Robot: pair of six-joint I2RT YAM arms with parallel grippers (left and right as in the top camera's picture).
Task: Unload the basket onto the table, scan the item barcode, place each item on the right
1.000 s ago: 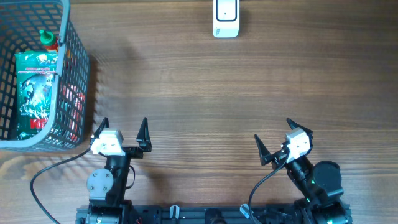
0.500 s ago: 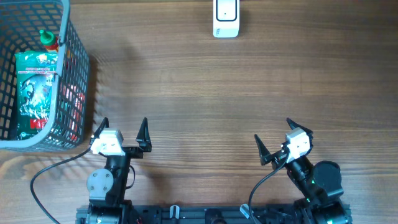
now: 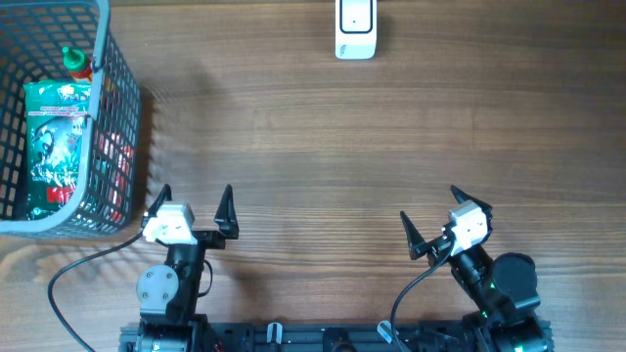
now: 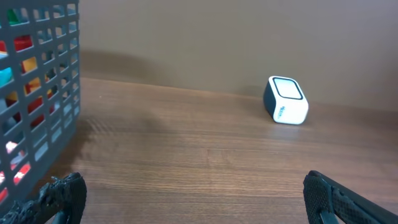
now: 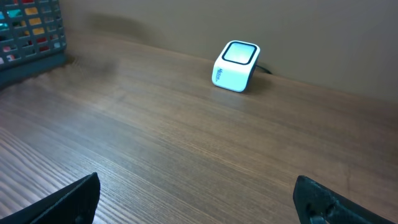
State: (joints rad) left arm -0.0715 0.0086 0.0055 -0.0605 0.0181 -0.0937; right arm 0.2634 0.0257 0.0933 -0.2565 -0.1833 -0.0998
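Brown wooden desk [image 3: 313,147], seen from above. A grey mesh basket [image 3: 68,226] sits at the far left corner. Inside it is a green packet [image 3: 57,137], printed face showing, among other goods. A white scanner [image 3: 355,29] stands at the far edge near the middle, well apart from the basket. The left tool [image 3: 194,196] and right tool [image 3: 430,205] are at the near edge, both spread wide and empty.

The left arm [image 3: 174,284] and right arm [image 3: 501,282] were black, each with a white boxy housing [image 3: 168,224] behind its gripper. The left gripper [image 3: 196,196] and right gripper [image 3: 428,203] had dark, pointed fingers. A grey round cap [image 3: 154,286] marked the left arm, and a thin black cable [image 3: 51,291] looped from it.
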